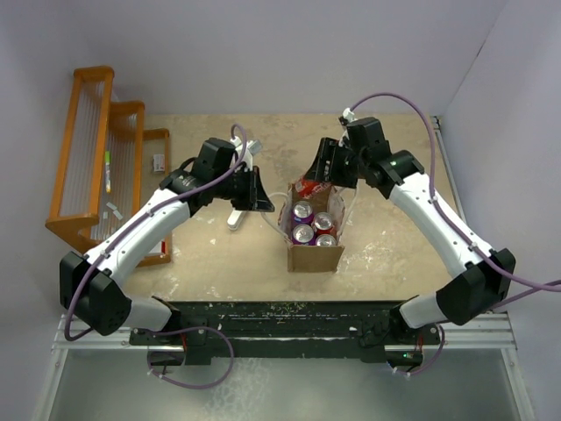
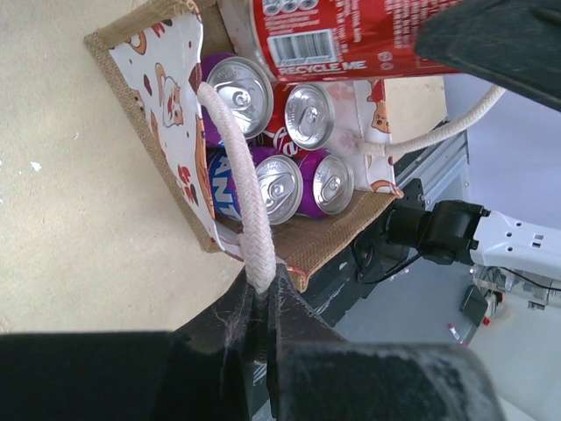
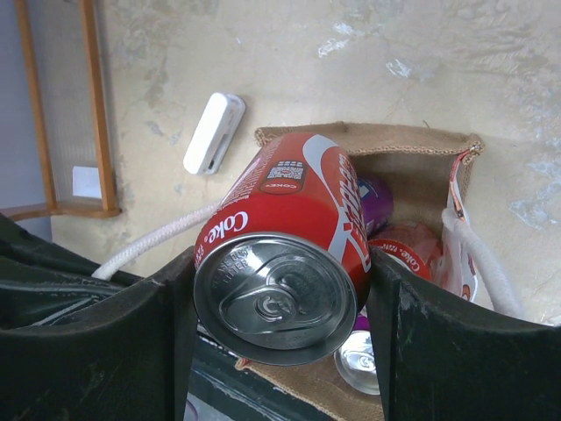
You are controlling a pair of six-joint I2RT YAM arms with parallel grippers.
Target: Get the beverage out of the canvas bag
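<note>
Reaching forward with both arms, elbows out, wrists turned inward. Pinching cord handle point(image 2: 238, 175) in left gripper point(image 1: 266, 203); clamping red can point(image 3: 294, 206) between right gripper point(image 1: 316, 181) fingers.

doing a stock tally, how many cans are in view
5: one red can in the right claw, above the canvas bag; four upright cans inside it, two by two. More may hide underneath.

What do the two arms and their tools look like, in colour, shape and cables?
Both the left arm and the right arm have white rounded shells with black joints and black bases. A thin purple cable loops along each. The left tool and the right tool are black, with two broad flat fingers.
</note>
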